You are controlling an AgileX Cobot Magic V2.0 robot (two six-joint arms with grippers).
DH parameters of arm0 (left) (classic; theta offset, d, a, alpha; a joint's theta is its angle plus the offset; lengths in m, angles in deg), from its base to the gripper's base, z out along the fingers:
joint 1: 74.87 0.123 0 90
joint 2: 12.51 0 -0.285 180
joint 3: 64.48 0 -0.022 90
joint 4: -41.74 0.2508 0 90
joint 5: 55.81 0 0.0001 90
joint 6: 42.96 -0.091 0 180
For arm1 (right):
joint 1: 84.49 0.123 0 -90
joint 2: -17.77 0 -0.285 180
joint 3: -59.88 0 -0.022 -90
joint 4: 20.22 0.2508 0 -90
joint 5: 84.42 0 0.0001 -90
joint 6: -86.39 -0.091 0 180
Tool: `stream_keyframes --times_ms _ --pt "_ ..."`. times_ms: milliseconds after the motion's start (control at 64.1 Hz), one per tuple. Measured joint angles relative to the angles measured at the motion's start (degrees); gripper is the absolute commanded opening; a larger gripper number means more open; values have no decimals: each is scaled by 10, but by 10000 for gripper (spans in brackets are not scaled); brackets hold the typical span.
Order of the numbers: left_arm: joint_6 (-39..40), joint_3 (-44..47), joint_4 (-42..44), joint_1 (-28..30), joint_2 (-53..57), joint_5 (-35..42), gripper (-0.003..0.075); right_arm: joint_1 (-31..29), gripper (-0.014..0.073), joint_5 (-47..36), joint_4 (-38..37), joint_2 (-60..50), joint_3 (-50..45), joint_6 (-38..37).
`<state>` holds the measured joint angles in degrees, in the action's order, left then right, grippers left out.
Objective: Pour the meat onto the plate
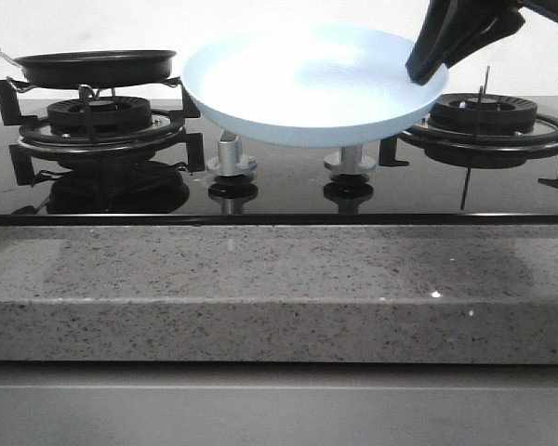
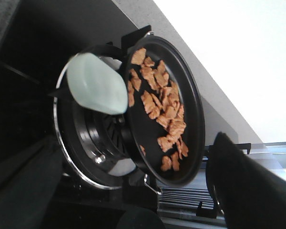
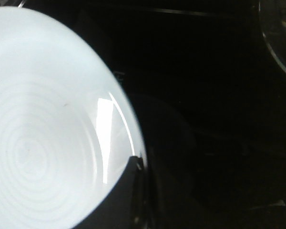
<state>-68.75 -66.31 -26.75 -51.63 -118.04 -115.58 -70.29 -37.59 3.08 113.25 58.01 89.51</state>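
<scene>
Plate (image 1: 307, 88): pale blue, round, shallow, raised rim; upper centre of the front view, held clear above the black glass hob (image 1: 288, 190) and over the two grey control knobs (image 1: 231, 156); tilted slightly, its far edge higher; inner surface shows faint concentric rings in the right wrist view (image 3: 38, 138); nothing lies on it.

Right tool (image 1: 428, 67): black, upper right of the front view; clamped on the plate's right rim; one finger (image 3: 117, 200) shows dark at the lower centre of the right wrist view, against the rim.

Frying pan (image 1: 95, 65): black, upper left of the front view, seated on the left burner grate (image 1: 93, 116); pale handle end at the far left edge.

Meat (image 2: 159, 107): orange-brown flat pieces, spread in a loose band across the pan floor (image 2: 148, 129) in the left wrist view; all inside the pan, well apart from the plate.

Left tool: only dark blurred parts at the lower edge of the left wrist view; whether apart or together cannot be told.

Right burner (image 1: 484, 116): upper right, behind the plate's edge.

Desk (image 1: 279, 288): speckled grey stone, across the lower half of the front view.
</scene>
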Motion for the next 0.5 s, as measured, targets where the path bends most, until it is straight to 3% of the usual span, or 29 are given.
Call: stream_keyframes --times_ms 499 --pt "0 -48 -24 -13 -78 17 617 0 -52 0 0 0 0 0"
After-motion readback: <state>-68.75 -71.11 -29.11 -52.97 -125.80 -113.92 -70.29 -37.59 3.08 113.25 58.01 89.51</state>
